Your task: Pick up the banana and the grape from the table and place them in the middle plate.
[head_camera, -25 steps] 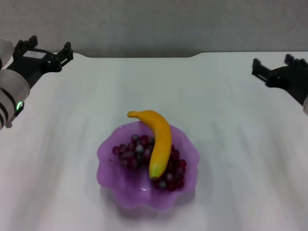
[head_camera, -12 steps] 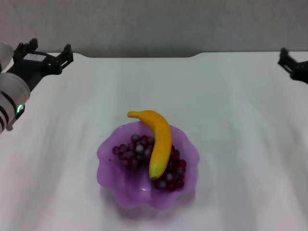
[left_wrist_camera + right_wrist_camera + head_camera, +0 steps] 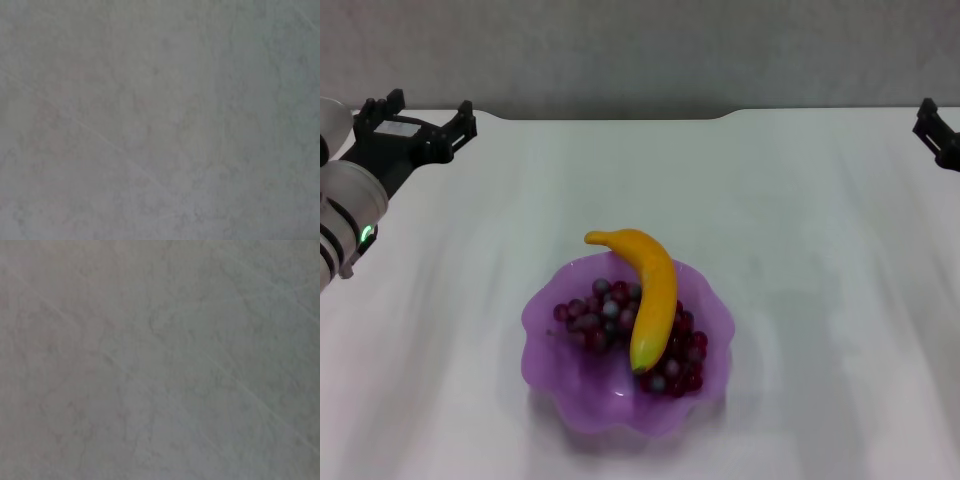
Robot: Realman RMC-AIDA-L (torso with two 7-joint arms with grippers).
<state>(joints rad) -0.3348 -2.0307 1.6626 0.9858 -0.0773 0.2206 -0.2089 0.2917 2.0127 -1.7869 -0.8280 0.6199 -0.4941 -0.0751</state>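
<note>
The left hand (image 3: 420, 118) is at the far left corner of the counter (image 3: 820, 250), above its back edge. Its two black fingers (image 3: 463, 115) stand apart and nothing is between them, so it is released and empty. A small green light shines on the white arm behind it.

The right hand (image 3: 940, 132) is at the far right edge of the head view, also near the back of the counter. Only a small black part of it shows, and it is released.

Both hands are well apart from the fruit. The purple plate (image 3: 552, 372) with the wavy rim stands in the near middle of the white counter. The grapes (image 3: 595, 318) lie inside the plate, spread across its bottom. The banana (image 3: 653, 293) lies on top of the grapes, and its far end reaches out over the back rim of the plate.

Both wrist views show only a plain grey surface.
</note>
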